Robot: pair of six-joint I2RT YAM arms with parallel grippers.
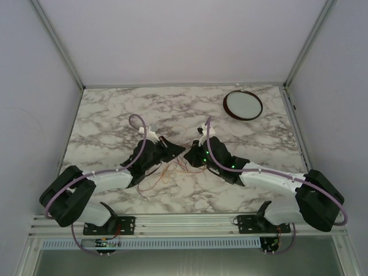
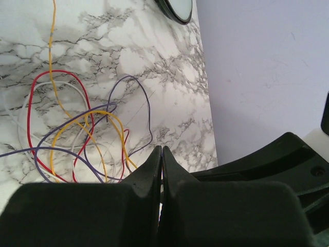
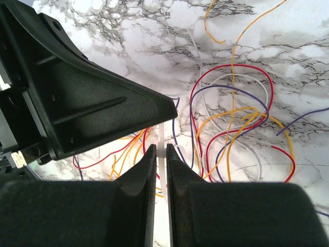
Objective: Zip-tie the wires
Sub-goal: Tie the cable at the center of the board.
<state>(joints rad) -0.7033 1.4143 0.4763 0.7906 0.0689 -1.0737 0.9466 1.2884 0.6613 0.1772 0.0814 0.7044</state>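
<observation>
White plastic zip tie (image 3: 162, 136) sits upright in the right pincer (image 3: 161, 150). The jaws are pinched on it with only the strip's thickness between them. The left pincer (image 2: 161, 150) is pressed fully together, and its tip sits just above the top end of the tie, almost touching it. Cannot tell whether it has the tie's end or has closed on nothing. Both pincers meet tip to tip at mid-surface, well above the marble.

The wires (image 3: 247, 110) (red, yellow, purple and white) lie loose on the marble surface (image 1: 115, 115), just beside and beyond the pincers. They are spread in wide overlapping loops, not gathered. A few yellow and red strands run under or close by the tie, but most of the bunch lies off to one side. No closed loop shows around them.

Step in hand, as judged: get the tie around the bunch and feed its tail through its head.

- Right pincer should hold its pinch firm so the strip does not twist.
- Left pincer needs a real hold on the free end. If it has missed, spread it and regrip right at the tip.
- Sweep the tie low along the marble so it catches every strand. They are hair-thin and slip out easily.
- Pull slowly and check that no loop is left outside.

The round dish (image 1: 242, 105) at the far right is well apart and plays no part.
</observation>
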